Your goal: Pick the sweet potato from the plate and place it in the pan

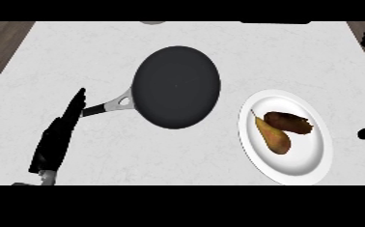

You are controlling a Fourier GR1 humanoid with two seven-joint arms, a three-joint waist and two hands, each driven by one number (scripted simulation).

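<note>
Sweet potato (290, 122) lies on plate (287, 173), long axis left-right, beside pear (273, 137); left hand (61, 132), fingers straight, rests far left, beyond pan (176, 87); right hand's fingers unseen.

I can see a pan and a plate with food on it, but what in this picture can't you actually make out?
- Right hand: only a dark sliver shows at the head view's right edge; the rest is cut off, so its fingers cannot be judged.
- Left hand: its forearm is cut off by the lower edge.
- Pan handle: its end is hidden behind the left hand.
- Sweet potato: the pear on the plate overlaps its lower left part.
</note>
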